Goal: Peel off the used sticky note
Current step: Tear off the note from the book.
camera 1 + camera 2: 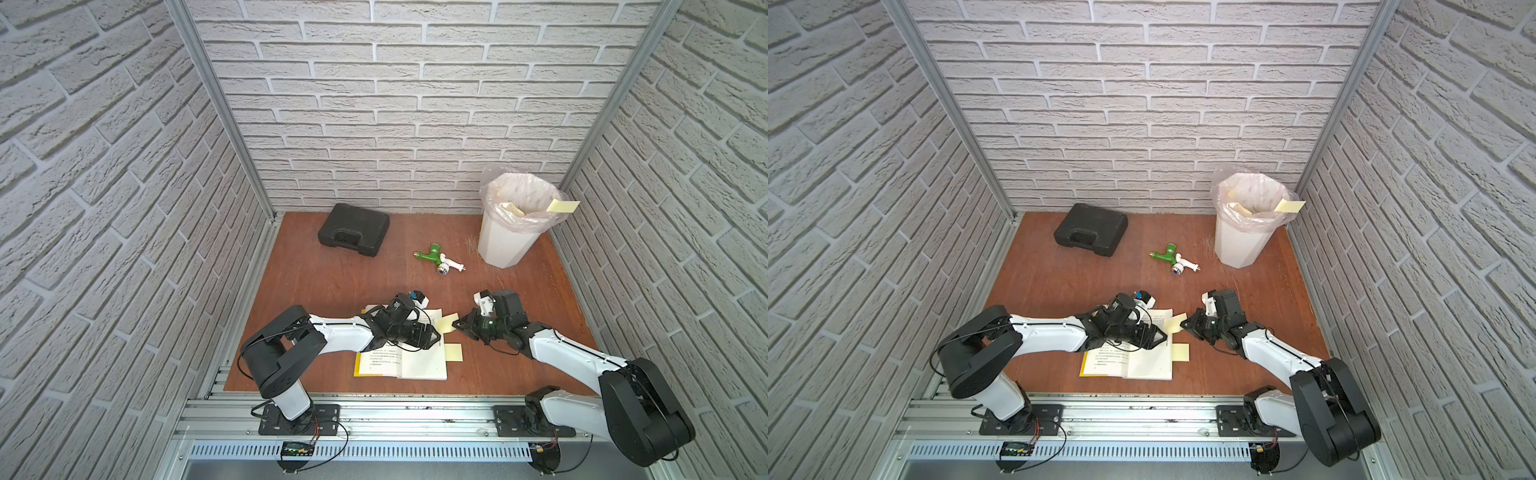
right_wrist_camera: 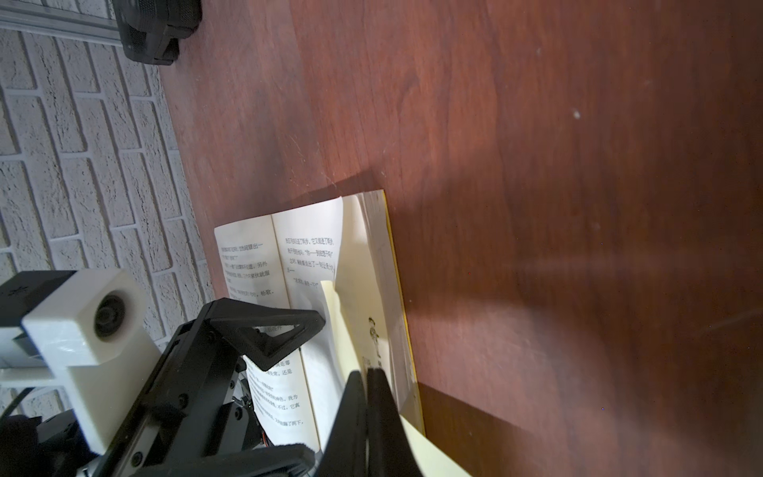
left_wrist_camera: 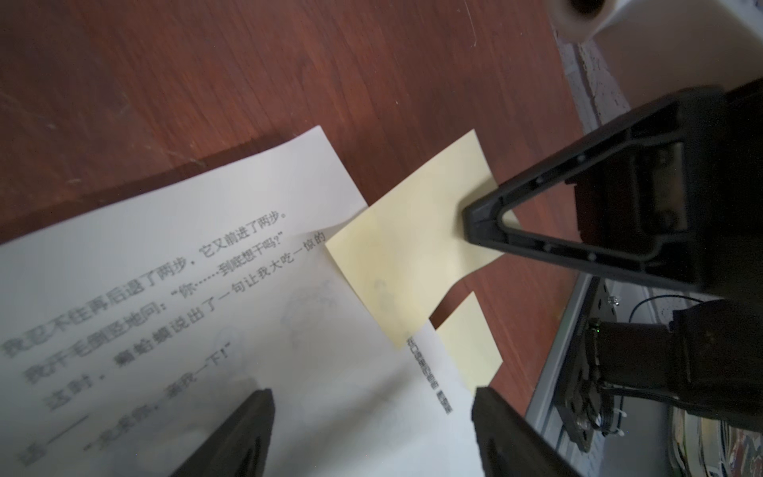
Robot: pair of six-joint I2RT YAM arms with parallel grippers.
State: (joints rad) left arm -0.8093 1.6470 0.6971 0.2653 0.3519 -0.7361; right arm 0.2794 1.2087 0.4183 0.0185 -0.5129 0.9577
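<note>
Grey-white brick-pattern walls [image 1: 374, 104] enclosed a reddish-brown wooden tabletop [image 1: 332, 282]. An open paperback book with white printed pages and a yellow cover [image 1: 419, 365] lay near its front edge. The used pale yellow square sticky note [image 1: 445, 323] jutted out past the book's right-hand page, its inner part lying on that page. The right gripper [image 1: 457, 324] had its fingers pressed together on the note's outer edge, pinching it. The left gripper [image 3: 371, 392] hung over the right-hand page with its fingers spread; whether they touched the paper could not be told. A second pale yellow note [image 1: 454, 352] stuck out just beside the first. Farther back were a white bin lined with a clear bag [image 1: 503, 245], a black plastic case [image 1: 353, 235] and a green-and-white plastic tap [image 1: 438, 257].
</note>
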